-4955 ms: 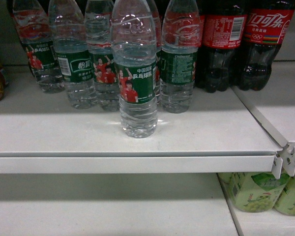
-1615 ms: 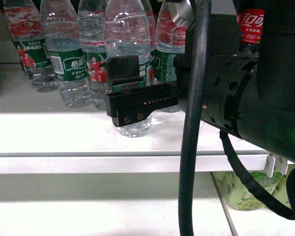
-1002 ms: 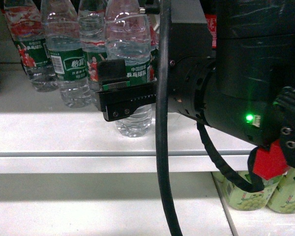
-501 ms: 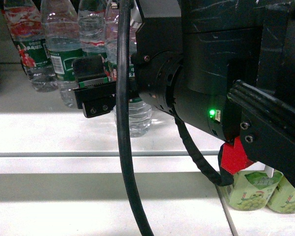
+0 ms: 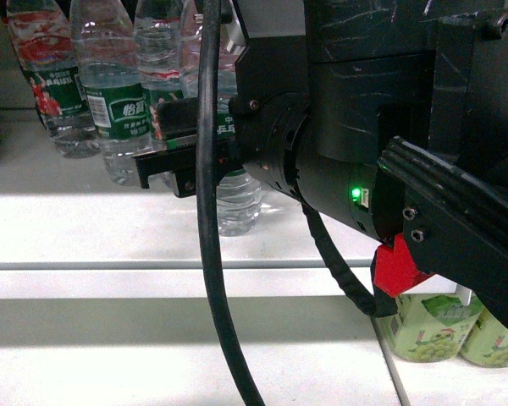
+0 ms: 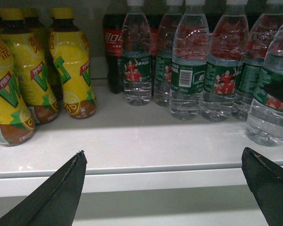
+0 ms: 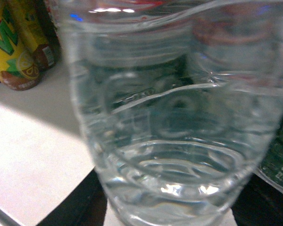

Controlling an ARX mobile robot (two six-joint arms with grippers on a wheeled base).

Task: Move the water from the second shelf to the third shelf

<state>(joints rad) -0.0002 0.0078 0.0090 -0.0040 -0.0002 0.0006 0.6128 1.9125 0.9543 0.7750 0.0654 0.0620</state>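
My right gripper [image 5: 182,165] straddles the front water bottle [image 5: 237,199], grip unconfirmed; a sideways nudge could topple the neighbouring bottles [image 5: 118,110].

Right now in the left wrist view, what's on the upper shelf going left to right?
Yellow lemon tea bottles → dark cola bottle → row of water bottles → the water standing forward at far right, with the right gripper dark against its label.
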